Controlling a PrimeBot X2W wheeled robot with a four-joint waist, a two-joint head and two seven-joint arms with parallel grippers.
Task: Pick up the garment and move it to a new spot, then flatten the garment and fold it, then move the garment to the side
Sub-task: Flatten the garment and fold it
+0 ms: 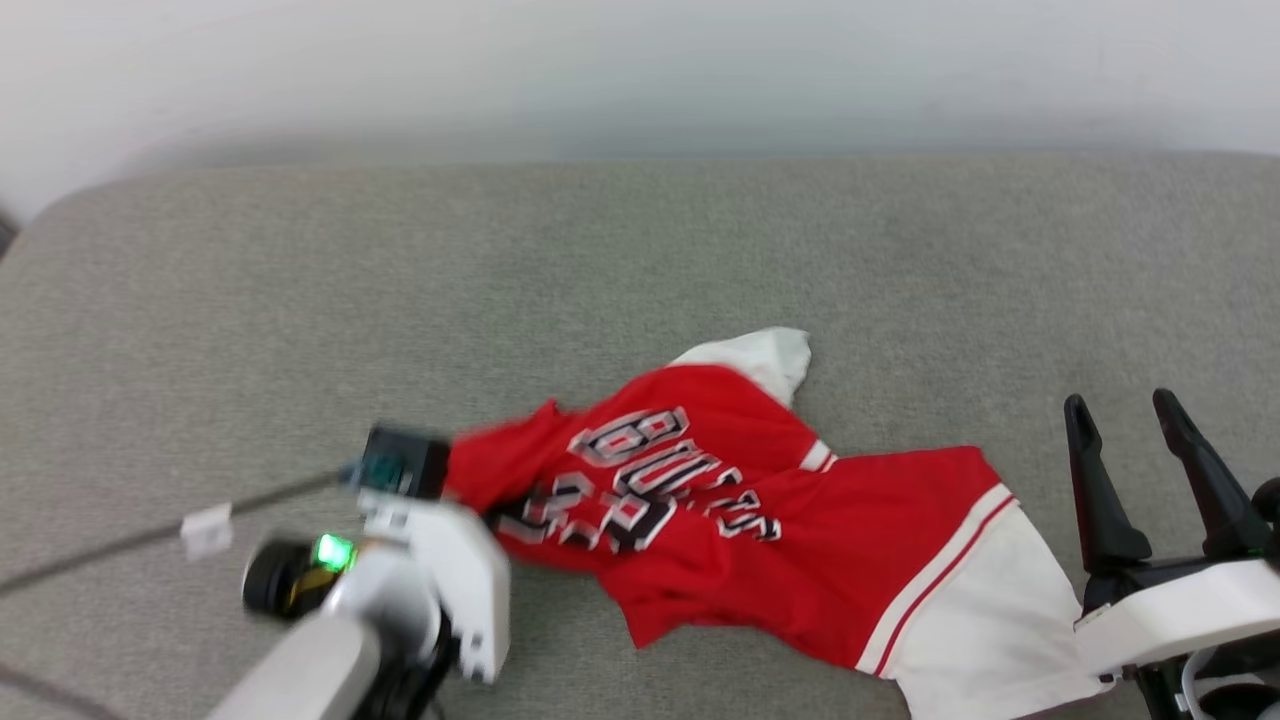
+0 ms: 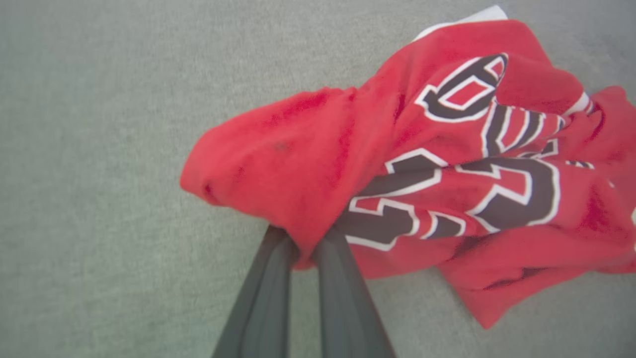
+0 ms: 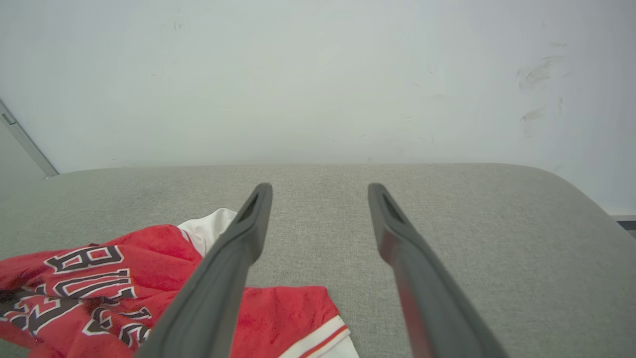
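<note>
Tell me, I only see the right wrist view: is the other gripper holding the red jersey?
Observer: Yes. The left wrist view shows the left gripper shut on a bunched red fold of the jersey.
Operator: Which end is that?
Observer: In the head view, it's the end on the robot's left, opposite the white sleeve lying by your right gripper.

Red garment (image 1: pixel 760 520) — white sleeves, black lettering — lies crumpled on grey cushion (image 1: pixel 300 290).
</note>
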